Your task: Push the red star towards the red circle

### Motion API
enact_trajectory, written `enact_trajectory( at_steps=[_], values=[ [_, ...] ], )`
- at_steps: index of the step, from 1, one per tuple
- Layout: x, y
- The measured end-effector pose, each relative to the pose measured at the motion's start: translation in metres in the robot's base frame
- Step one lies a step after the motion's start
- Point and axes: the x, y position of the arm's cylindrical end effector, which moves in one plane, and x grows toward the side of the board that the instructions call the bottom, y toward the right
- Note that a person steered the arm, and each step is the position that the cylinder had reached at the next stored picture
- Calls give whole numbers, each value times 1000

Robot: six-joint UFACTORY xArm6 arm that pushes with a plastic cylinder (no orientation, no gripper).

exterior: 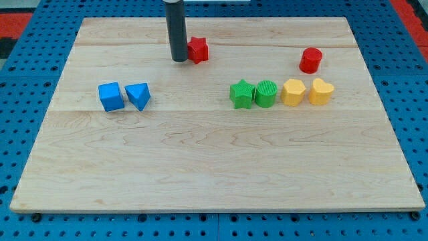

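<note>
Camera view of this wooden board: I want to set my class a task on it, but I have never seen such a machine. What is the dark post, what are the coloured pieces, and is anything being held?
There is one picture, from a single camera looking down at a slant on a wooden board. The dark post is the end of a robot arm; it has no hand, only a rod. Its lower end, my tip, slides along the board and pushes blocks. Nothing is held.

My tip stands right at the view's left side of the red star. The red circle lies far toward the view's right.

Below it runs a row: green star, green circle, and two yellow blocks. At the view's left sit a blue cube and a blue triangle.
</note>
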Motion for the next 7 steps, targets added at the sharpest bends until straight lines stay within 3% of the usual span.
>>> enact_trajectory(
  at_steps=[1, 6, 7],
  values=[
    [-31, 4],
    [-12, 134],
    [-31, 138]
  ],
)
